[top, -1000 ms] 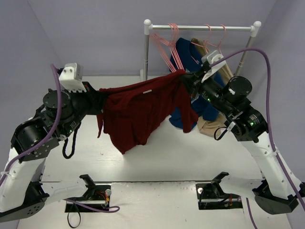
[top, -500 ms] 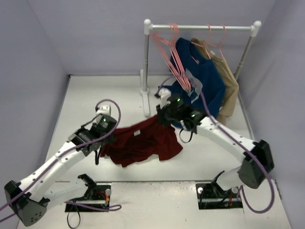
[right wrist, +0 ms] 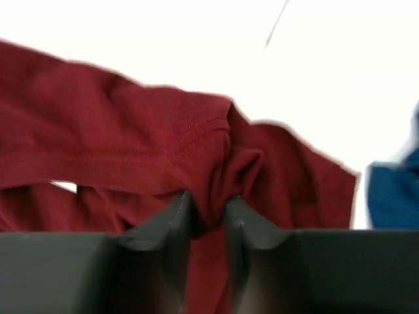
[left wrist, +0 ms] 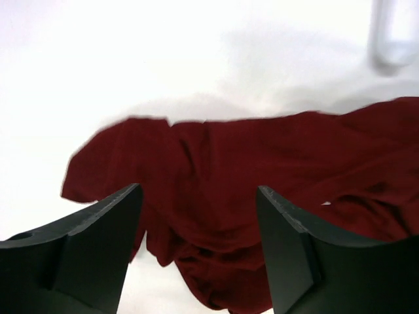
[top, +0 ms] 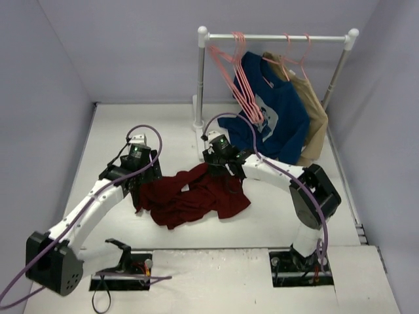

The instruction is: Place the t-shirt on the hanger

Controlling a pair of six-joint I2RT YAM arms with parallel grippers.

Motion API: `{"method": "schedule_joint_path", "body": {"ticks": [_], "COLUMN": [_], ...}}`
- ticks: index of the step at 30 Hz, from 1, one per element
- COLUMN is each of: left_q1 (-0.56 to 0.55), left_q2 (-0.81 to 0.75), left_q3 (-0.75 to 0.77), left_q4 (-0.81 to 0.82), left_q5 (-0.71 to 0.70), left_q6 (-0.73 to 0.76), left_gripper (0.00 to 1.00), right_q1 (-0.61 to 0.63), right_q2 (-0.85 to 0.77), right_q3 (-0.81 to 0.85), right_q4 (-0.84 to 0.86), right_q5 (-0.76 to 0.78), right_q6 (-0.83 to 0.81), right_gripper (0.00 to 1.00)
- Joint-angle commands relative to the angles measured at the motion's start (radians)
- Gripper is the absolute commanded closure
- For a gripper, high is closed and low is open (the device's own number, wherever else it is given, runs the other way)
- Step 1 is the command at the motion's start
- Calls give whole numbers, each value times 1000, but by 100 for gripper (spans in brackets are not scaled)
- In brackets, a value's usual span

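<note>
While your left hand (left wrist: 200,196) hangs with its fingers spread wide just above the t-shirt (top: 196,196), nothing sits between them. Your right hand (right wrist: 208,203) pinches a bunched fold of the dark red cloth between fingers that are almost pressed together. You see the t-shirt lying crumpled on the white surface (top: 275,222), between the two arms. The pink hangers (top: 243,82) hang on the rail (top: 275,37) behind, apart from the t-shirt.
</note>
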Motion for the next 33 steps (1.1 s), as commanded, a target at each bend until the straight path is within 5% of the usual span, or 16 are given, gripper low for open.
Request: {"method": "schedule_joint_path", "body": {"ticks": [1, 9, 14, 18, 33], "left_q1": [0, -143, -308, -373, -426], "left_q2": [-112, -186, -128, -48, 89], "left_q3": [58, -98, -162, -183, -168], "left_q4": [57, 37, 40, 42, 80], "left_q5": [42, 64, -87, -164, -320], "left_q6": [113, 88, 12, -37, -38], "left_gripper": [34, 34, 34, 34, 41], "right_q1": [-5, -5, -5, -5, -6], "right_q2": [-41, -168, -320, -456, -711], "right_q3": [118, 116, 9, -76, -260], "right_q4": [81, 80, 77, 75, 39], "right_q5": [127, 147, 128, 104, 109], "right_q6": [12, -56, -88, -87, -18], "right_gripper": [67, 57, 42, 40, 37]}}
